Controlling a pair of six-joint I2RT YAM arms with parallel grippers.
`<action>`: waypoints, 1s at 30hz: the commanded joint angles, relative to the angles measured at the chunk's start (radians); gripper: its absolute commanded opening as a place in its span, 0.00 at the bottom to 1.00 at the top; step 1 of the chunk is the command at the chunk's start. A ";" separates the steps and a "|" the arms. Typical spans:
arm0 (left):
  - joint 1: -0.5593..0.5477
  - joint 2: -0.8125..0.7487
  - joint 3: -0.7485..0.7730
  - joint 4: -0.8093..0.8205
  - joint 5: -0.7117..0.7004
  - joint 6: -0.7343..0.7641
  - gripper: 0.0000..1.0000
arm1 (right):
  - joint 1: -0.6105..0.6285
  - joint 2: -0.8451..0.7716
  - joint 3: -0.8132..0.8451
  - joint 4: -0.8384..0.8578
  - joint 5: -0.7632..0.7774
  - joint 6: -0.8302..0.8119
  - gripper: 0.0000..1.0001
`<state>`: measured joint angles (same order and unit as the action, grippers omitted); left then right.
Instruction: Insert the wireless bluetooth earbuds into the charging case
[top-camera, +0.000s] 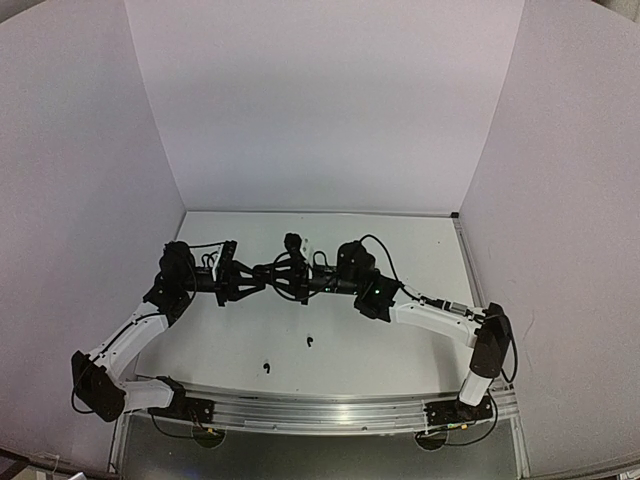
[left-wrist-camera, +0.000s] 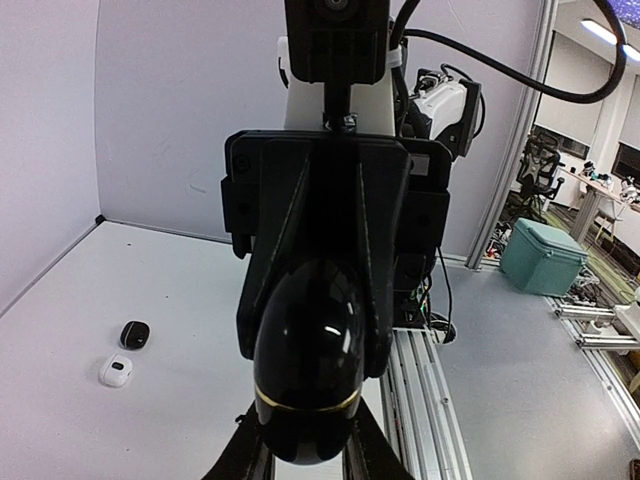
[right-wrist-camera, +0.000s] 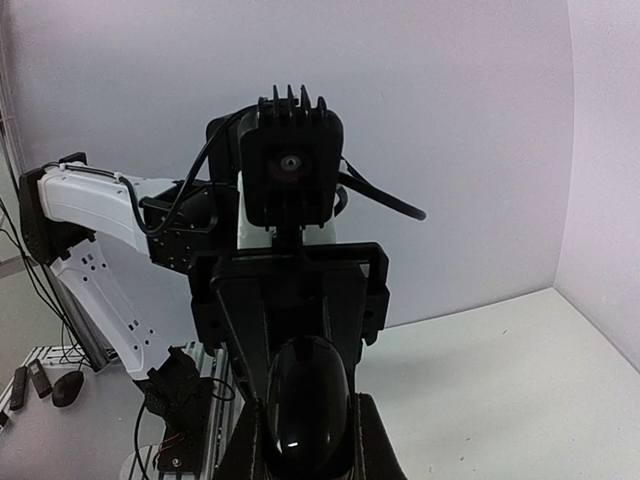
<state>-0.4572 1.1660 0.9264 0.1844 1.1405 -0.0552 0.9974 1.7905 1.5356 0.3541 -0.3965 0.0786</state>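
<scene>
Both arms meet nose to nose above the middle of the counter (top-camera: 400, 250). Between them, clear of the surface, is a glossy black egg-shaped charging case (left-wrist-camera: 308, 345). A thin gold seam runs round its lower part, and the lid looks closed. Left jaws pinch one end, fingers flanking its sides at the bottom of the left wrist view. Right jaws pinch the opposite end, tight on either flank in the right wrist view. One black earbud (top-camera: 266, 367) lies loose on the counter near the arm bases. A second earbud (top-camera: 309, 342) lies a little farther in, apart from the first. Toward the far side, a small black rounded case (left-wrist-camera: 134, 334) and a small white rounded case (left-wrist-camera: 117, 372) sit just beside each other.
</scene>
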 joint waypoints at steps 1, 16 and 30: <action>-0.003 -0.017 -0.005 0.040 0.025 -0.011 0.21 | -0.009 -0.021 -0.004 0.034 0.007 0.010 0.00; -0.003 -0.013 -0.003 0.043 0.042 -0.006 0.29 | -0.017 -0.014 -0.009 0.026 0.001 0.021 0.00; -0.003 -0.009 0.001 0.034 0.047 0.001 0.30 | -0.017 -0.001 0.008 0.003 -0.044 0.009 0.00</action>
<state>-0.4572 1.1660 0.9264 0.1844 1.1582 -0.0601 0.9906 1.7908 1.5345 0.3527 -0.4160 0.0910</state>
